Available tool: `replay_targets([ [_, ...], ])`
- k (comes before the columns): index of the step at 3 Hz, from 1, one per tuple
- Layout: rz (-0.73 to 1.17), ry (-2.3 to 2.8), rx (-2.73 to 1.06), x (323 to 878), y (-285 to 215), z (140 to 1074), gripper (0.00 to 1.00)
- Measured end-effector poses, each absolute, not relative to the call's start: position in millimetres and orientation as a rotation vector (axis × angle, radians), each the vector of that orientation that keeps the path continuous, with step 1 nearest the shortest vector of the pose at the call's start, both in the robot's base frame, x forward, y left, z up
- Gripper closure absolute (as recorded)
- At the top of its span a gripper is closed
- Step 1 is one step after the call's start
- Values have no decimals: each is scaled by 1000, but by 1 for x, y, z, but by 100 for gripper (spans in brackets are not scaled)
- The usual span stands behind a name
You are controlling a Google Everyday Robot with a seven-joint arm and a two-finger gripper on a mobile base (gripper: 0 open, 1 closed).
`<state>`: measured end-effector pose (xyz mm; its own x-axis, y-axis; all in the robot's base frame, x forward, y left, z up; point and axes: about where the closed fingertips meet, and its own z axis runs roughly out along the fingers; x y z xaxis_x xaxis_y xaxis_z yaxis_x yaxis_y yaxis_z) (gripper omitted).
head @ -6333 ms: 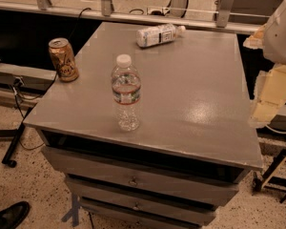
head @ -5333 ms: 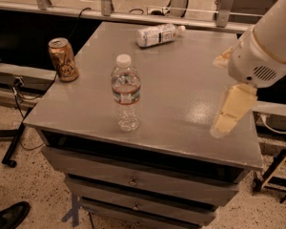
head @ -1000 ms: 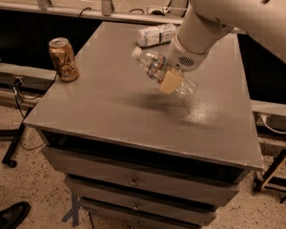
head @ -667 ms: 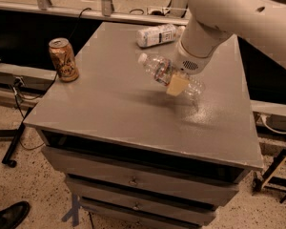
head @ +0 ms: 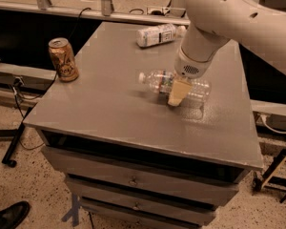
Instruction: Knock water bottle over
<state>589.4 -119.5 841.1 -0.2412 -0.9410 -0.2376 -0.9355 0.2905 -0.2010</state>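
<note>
The water bottle, clear ribbed plastic with a white cap, lies on its side near the middle of the grey table top, cap pointing left. My gripper hangs from the white arm just in front of the bottle's middle, its tan finger touching or overlapping the bottle's body and hiding part of it.
A gold drink can stands upright at the table's left edge. A bottle wrapped in a white label lies on its side at the back. The table has drawers below. A shoe is on the floor at the lower left.
The water bottle stood upright at first; the arm swept in from the right and now the bottle lies flat on the table, lower than a second ago.
</note>
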Motion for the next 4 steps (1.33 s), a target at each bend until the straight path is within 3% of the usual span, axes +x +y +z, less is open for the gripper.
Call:
replay_targets([
  [1,-12,2269,-1723,588,-122,834,0],
  [4,49,2243,-1699,578,-130,848,0],
])
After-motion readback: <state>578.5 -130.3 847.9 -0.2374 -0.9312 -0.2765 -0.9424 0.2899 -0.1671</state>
